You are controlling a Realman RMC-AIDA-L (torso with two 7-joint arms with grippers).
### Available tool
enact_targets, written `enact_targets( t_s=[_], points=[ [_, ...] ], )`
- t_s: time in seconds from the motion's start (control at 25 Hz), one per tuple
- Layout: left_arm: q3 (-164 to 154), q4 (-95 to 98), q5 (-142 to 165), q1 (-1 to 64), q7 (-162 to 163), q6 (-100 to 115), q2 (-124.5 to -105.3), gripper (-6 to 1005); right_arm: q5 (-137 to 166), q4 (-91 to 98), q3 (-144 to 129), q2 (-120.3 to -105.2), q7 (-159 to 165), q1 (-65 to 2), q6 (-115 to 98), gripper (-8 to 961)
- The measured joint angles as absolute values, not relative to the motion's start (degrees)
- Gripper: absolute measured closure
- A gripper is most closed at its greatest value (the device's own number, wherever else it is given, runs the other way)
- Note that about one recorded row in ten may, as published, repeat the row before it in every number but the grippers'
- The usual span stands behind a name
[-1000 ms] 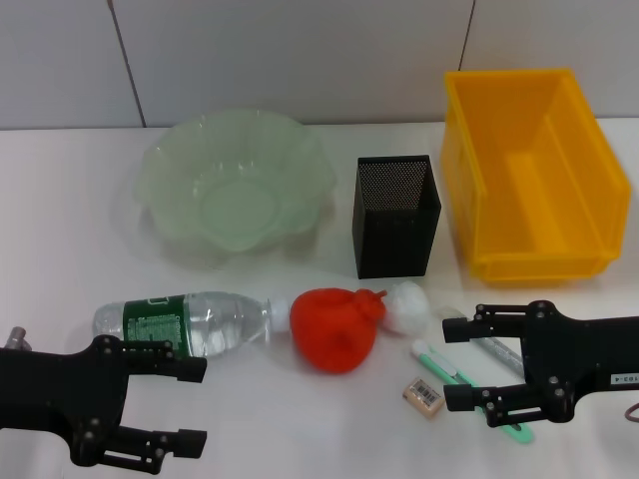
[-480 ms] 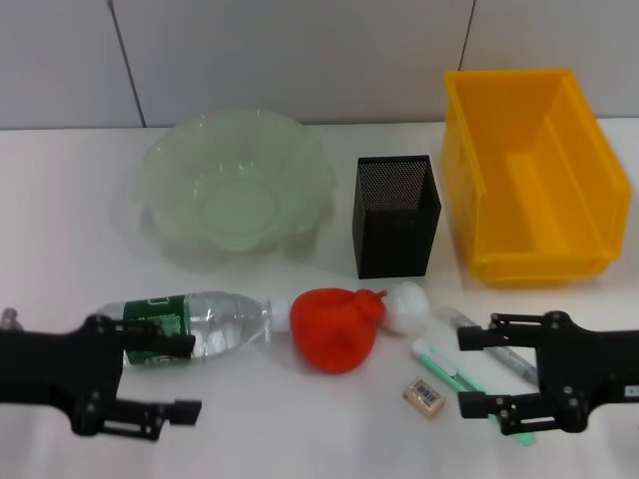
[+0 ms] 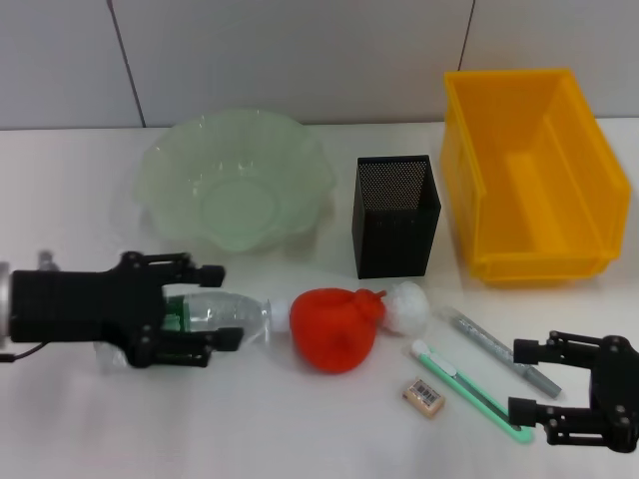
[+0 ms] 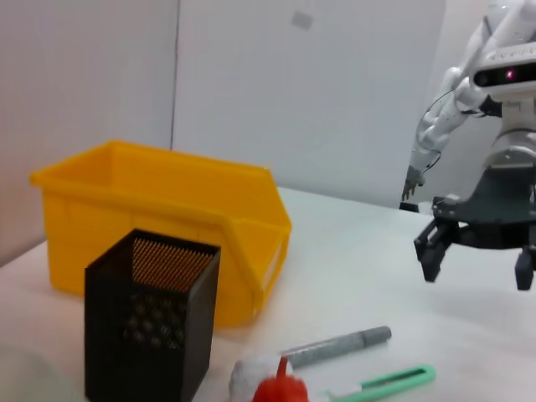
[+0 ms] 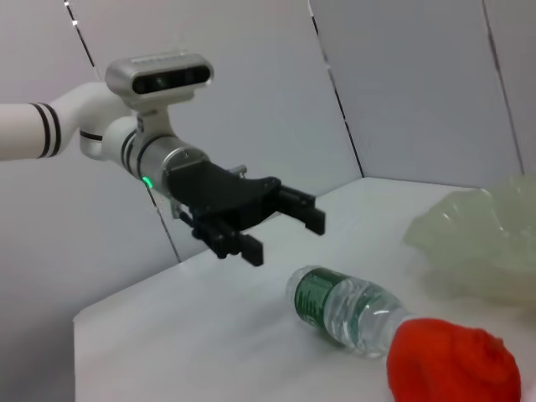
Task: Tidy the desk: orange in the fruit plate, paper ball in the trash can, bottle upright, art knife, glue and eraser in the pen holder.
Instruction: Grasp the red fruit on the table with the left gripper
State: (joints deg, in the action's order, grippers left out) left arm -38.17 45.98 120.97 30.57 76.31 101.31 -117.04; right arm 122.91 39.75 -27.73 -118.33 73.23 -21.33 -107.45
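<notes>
The bottle (image 3: pixel 205 319) lies on its side on the white counter (image 3: pixel 300 419), its cap end pointing at the orange (image 3: pixel 334 329) and touching or almost touching it. The left gripper (image 3: pixel 215 307) is over the bottle's labelled part in the head view, with one finger on the far side and one on the near side, jaws wide apart and closed on nothing. In the right wrist view the same left gripper (image 5: pixel 280 226) appears above and a little beyond the bottle (image 5: pixel 347 310), so I cannot tell whether it touches the plastic.

The orange rests between the bottle's neck and a white paper ball (image 3: pixel 406 304), which lies just beside it. Near these, toward the robot, lie the eraser (image 3: pixel 423 395), a green art knife (image 3: pixel 469 389) and a grey glue stick (image 3: pixel 499 349), close together but apart.

The right gripper (image 3: pixel 534 381) hovers low at the near right of the counter, its fingers spread open and holding nothing; its fingertips sit just beside the ends of the art knife and the glue stick.

Farther back stand the pen holder (image 3: pixel 396 215), upright, the fruit plate (image 3: pixel 238 185) to its left and the trash can (image 3: pixel 529 170) to its right.
</notes>
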Motion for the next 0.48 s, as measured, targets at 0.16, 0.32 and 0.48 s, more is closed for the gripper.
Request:
enact_targets(
  t_s=[0.16,0.32,0.48],
  points=[
    [-38.9,46.0,121.3,32.4,76.3,100.0,-118.12,202,123.0,39.8,-27.2,-118.30,73.2,-20.5,-108.1,176],
    [-41.3,45.7,121.1,33.1,76.8,98.5,-118.44,201,123.2,39.9,-27.0,-118.30,73.2,-20.1,-108.1,176],
    [-42.0,45.1,120.9,33.4,76.9,97.5,-118.69,201,123.2,39.9,-27.0,-118.30,73.2,-20.0,-108.1,176]
  ],
)
